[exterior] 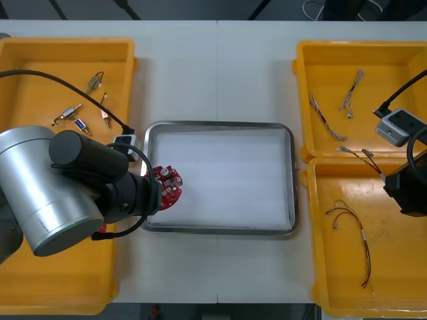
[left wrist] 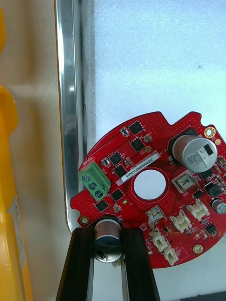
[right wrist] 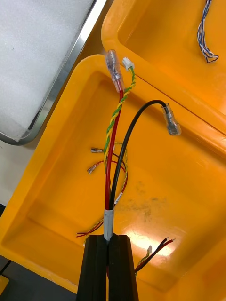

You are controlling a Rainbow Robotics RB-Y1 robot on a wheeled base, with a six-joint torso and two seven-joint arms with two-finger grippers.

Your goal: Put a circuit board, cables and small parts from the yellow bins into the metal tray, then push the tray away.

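My left gripper is shut on a silver cylinder at the edge of a round red circuit board. It holds the board just inside the left rim of the metal tray, over the white lining. My right gripper is shut on the taped middle of a cable bundle of red, black and twisted yellow-green wires. The bundle stretches out from the fingers above the near right yellow bin. In the front view its wires show beside the right arm.
The far left bin holds several small metal parts. In the far right bin lie twisted blue and white cables. Red cables rest in the near right bin. The left arm covers much of the near left bin.
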